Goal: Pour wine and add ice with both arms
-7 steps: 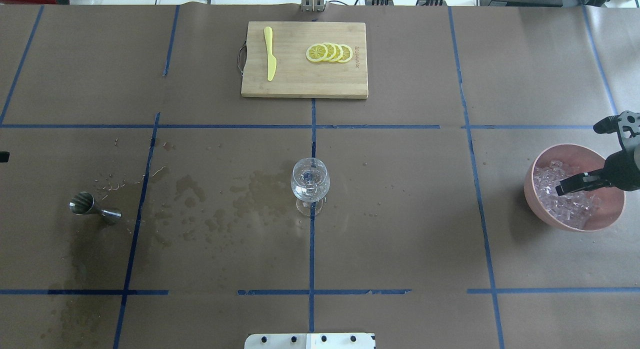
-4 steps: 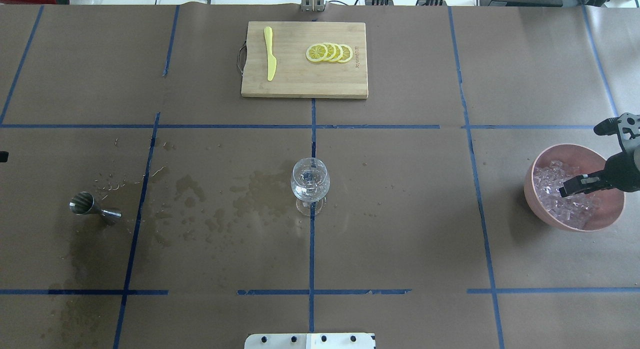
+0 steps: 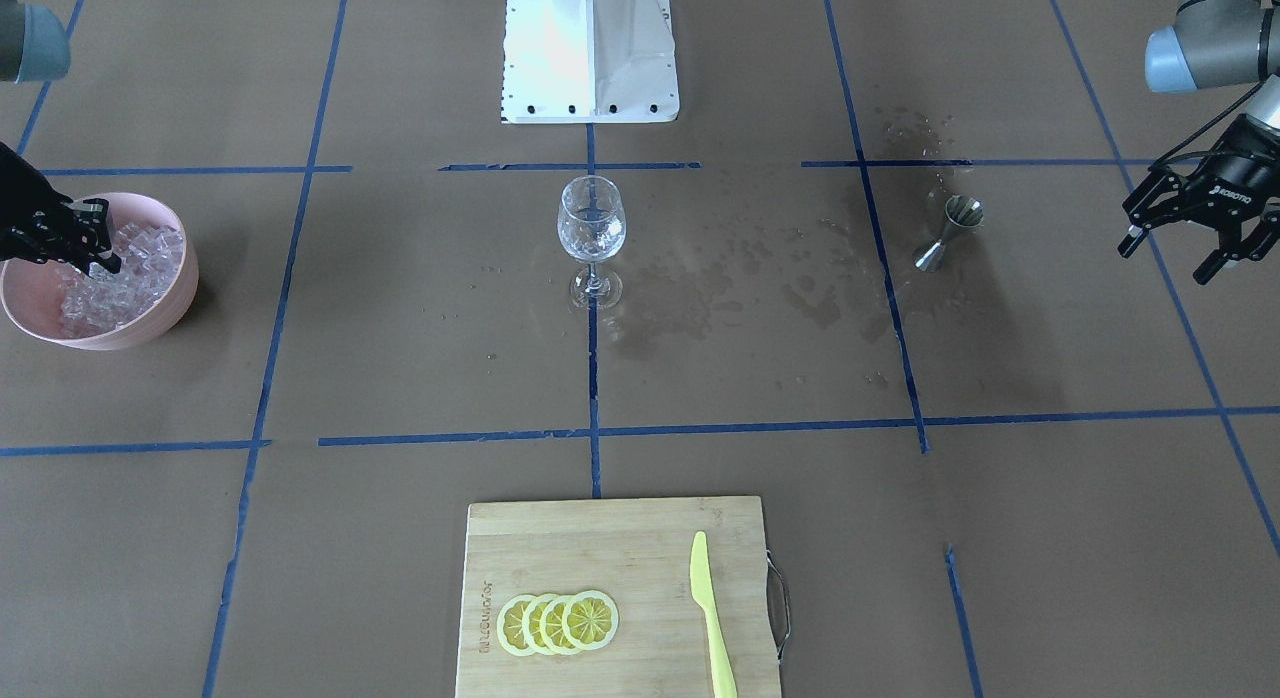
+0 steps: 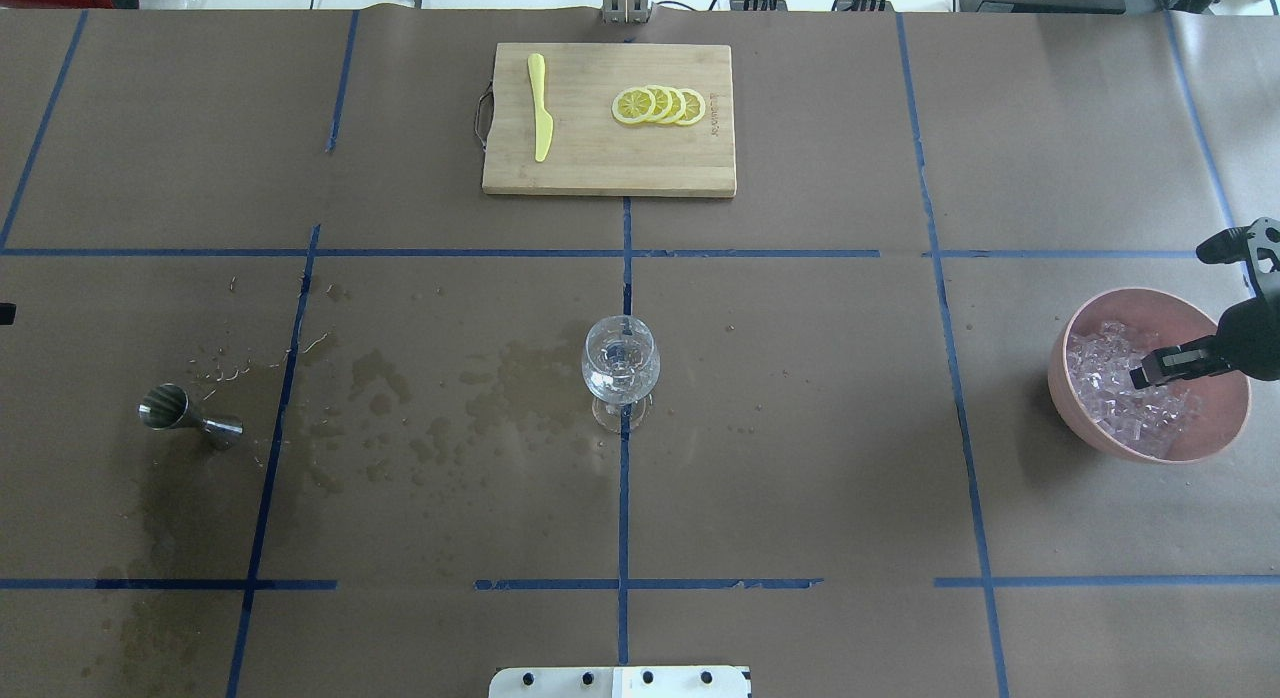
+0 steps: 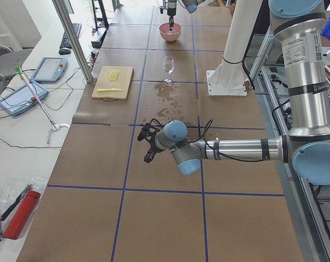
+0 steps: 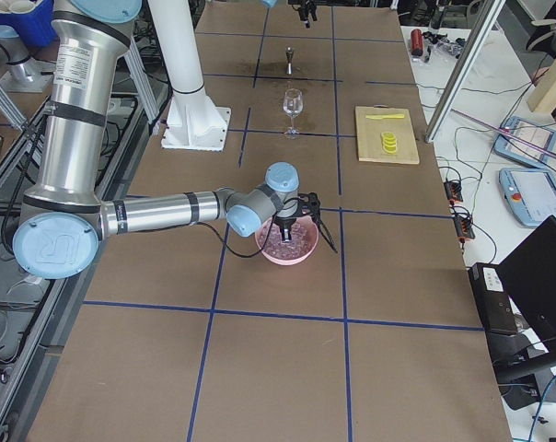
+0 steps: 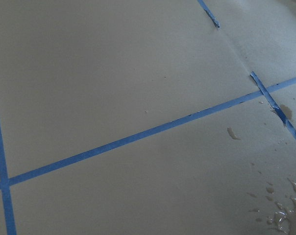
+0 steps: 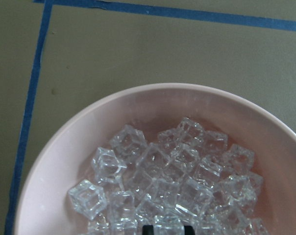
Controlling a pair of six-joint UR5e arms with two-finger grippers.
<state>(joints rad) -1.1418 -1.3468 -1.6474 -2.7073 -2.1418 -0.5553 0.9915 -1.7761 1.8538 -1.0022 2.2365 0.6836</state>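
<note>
Many ice cubes (image 8: 158,181) lie heaped in the pink bowl (image 4: 1080,413), and the right gripper (image 4: 1142,375) dips among them; I cannot tell whether its fingers are clamped on a cube. A glassy cube would likely slip from a shallow pinch and drop on the long carry to the wine glass (image 4: 620,363) in the middle of the desk (image 4: 800,458), or knock its thin rim. The left gripper (image 3: 1166,258) hangs spread and empty, well apart from the jigger (image 4: 188,416) standing upright.

A robotics lab: teach pendants (image 5: 47,69), aluminium framing (image 5: 72,38), blue tape grid (image 4: 622,498) on paper-covered table (image 4: 800,428).
</note>
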